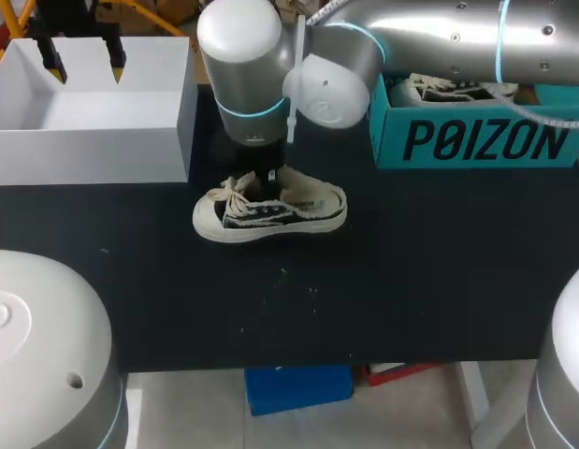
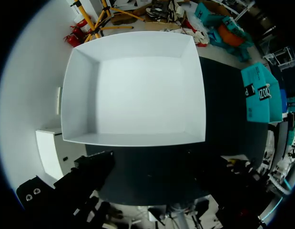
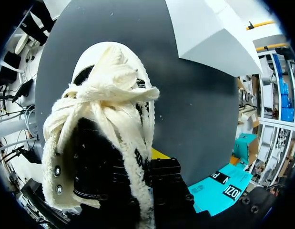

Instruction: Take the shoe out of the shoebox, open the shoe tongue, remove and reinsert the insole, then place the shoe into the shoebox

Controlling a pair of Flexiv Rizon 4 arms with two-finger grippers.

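Note:
A black canvas shoe point(image 1: 270, 210) with cream laces and a fleecy lining is held just above the dark table, toe to the left. My right arm reaches over from the right. Its gripper point(image 1: 261, 180) comes down on the shoe's far side by the laces. In the right wrist view the shoe point(image 3: 104, 143) is right up against the gripper point(image 3: 154, 157), which is shut on the fleecy edge of the upper; only one yellow tip shows. The teal shoebox point(image 1: 476, 136) stands at the back right with a second shoe point(image 1: 448, 89) inside. My left gripper point(image 1: 83, 56) hangs open above a white box point(image 2: 137, 90).
The white box point(image 1: 93, 112) at the back left is open-topped and empty. The teal shoebox point(image 2: 259, 93) is far off to the right of it. Dark bare table point(image 1: 364, 299) stretches in front of the shoe to the near edge.

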